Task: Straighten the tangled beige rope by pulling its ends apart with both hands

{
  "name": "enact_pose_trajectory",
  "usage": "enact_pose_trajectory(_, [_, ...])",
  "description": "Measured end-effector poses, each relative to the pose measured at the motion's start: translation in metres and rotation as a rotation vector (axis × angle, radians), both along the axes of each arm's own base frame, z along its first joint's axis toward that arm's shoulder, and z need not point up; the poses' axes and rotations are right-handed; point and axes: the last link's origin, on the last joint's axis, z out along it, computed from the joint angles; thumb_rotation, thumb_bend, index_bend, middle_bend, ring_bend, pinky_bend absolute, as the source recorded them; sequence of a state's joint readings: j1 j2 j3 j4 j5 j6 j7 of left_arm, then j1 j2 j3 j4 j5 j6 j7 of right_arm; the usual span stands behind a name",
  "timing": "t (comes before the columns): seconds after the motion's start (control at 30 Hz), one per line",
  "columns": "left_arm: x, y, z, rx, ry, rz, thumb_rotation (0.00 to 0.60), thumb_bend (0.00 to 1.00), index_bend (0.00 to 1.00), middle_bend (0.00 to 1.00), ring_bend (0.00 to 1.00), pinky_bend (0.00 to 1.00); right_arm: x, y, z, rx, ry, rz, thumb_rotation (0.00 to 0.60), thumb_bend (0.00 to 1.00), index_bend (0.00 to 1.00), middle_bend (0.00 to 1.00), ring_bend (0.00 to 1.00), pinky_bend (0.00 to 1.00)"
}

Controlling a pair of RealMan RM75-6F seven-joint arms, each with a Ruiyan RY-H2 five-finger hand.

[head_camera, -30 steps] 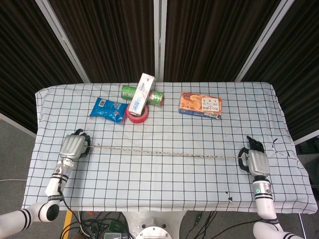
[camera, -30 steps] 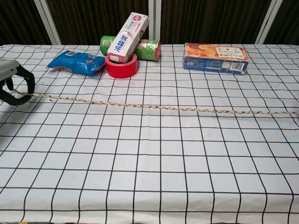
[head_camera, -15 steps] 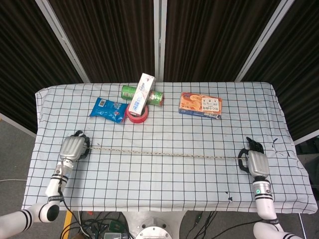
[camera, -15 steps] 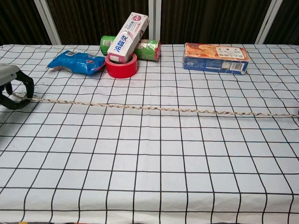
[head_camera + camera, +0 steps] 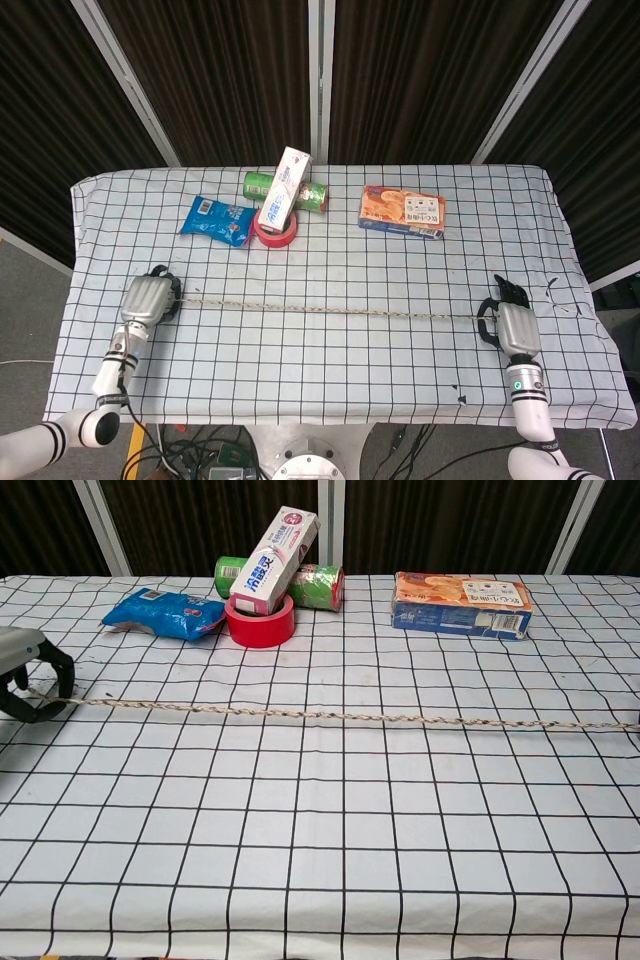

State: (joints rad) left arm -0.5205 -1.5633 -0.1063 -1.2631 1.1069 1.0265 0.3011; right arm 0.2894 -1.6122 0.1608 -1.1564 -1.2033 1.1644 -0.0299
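Both ends gripped, beige rope (image 5: 330, 311) nearly straight across the counter (image 5: 320, 370).
Your left hand (image 5: 146, 299) and right hand (image 5: 512, 322) are each clamped on an end, so keep tension level, don't yank.

Silver-backed hand (image 5: 147, 298), black fingers; white forearms.

toothpaste box (image 5: 272, 559) | blue Chinese print, unreadable | other labels illegible
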Motion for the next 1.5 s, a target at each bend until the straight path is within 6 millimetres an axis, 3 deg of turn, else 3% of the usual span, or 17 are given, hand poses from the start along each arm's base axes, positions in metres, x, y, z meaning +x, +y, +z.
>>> enact_pose_trajectory(0.5, [-0.001,-0.001,0.001,0.007,0.011,-0.018,0.6,0.37,0.47,0.36,0.18,0.42,0.003,-0.001,0.002,-0.011,0.0,0.016,0.6,0.41,0.7,0.03,0.0,0.0])
enact_pose_trajectory(0.77, [0.001,0.001,0.005,0.022,0.001,-0.021,0.6,0.36,0.46,0.36,0.18,0.42,0.004,-0.001,0.002,-0.009,0.004,0.018,0.6,0.4,0.69,0.03,0.0,0.0])
enact_pose_trajectory(1.2, [0.014,0.007,0.031,0.147,-0.05,-0.083,0.6,0.33,0.43,0.29,0.15,0.39,0.002,-0.001,0.002,0.001,0.012,0.007,0.6,0.4,0.68,0.04,0.0,0.0])
enact_pose_trajectory(1.33, [0.018,0.006,0.035,0.18,-0.073,-0.117,0.6,0.3,0.42,0.27,0.14,0.39,0.001,0.0,0.001,0.012,0.019,0.003,0.6,0.37,0.57,0.02,0.0,0.0])
enact_pose_trajectory(1.5, [0.018,0.005,0.035,0.188,-0.074,-0.131,0.6,0.28,0.41,0.26,0.13,0.37,-0.003,0.001,0.003,0.038,0.031,-0.009,0.6,0.25,0.22,0.0,0.0,0.0])
